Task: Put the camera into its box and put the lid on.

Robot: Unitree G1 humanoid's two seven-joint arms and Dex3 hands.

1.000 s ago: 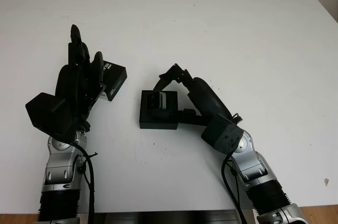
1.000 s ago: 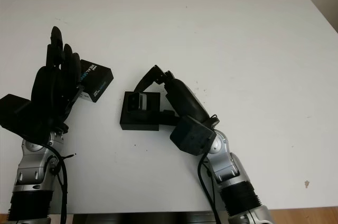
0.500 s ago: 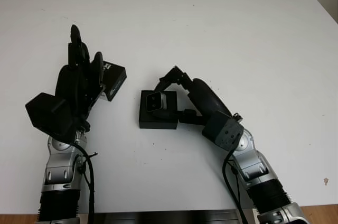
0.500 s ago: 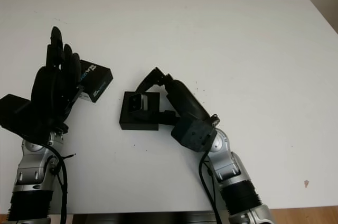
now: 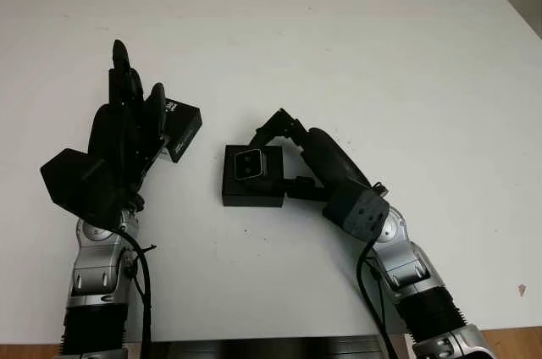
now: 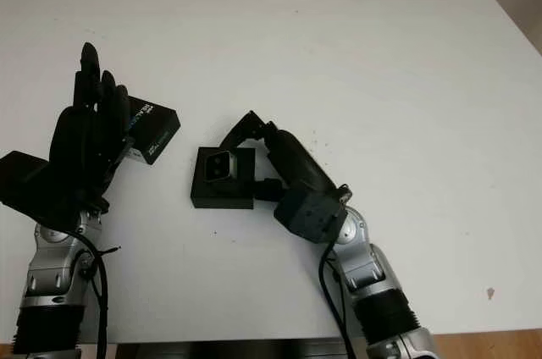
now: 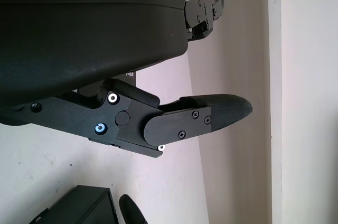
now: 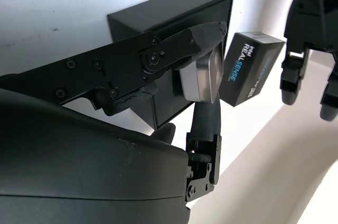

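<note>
The open black box (image 5: 251, 188) sits at the table's middle. A small silver camera (image 5: 249, 164) is in its mouth, lens face up, and my right hand (image 5: 273, 159) is shut on it, one finger over the box's far edge and the thumb at its right side. In the right wrist view the camera (image 8: 203, 73) is pinched between the fingers (image 8: 179, 44) just above the box (image 8: 174, 10). The black lid (image 5: 180, 126), printed "Intel RealSense", lies left of the box. My left hand (image 5: 127, 118) is open, raised right beside the lid and apart from it.
The white table (image 5: 381, 63) stretches far to the back and right. Its front edge runs just below both forearms. A corner of the box (image 7: 79, 208) appears in the left wrist view beneath the left hand's fingers (image 7: 211, 118).
My right hand has settled the camera lower into the box, its face now turned upward. The left hand and lid have barely moved.
</note>
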